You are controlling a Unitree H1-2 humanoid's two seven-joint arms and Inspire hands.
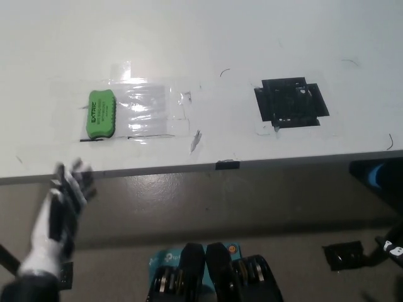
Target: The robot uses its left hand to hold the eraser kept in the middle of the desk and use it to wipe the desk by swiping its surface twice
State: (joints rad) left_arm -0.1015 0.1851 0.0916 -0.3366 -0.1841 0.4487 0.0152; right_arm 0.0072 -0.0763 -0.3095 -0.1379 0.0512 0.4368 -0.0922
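A green eraser [100, 114] with black lettering lies flat on the white desk [208, 44], at the left end of a patch of clear tape. My white left hand [60, 214] hovers below the desk's front edge, short of the eraser and a little to its left. Its fingers are spread apart and hold nothing. The fingertips look blurred. Only a small black part of my right hand [391, 246] shows at the picture's right edge; its fingers are out of sight.
A square of black tape [290, 102] is stuck on the desk to the right of the middle. A small black tab [227, 165] sits on the desk's front edge. Brown floor lies below the desk.
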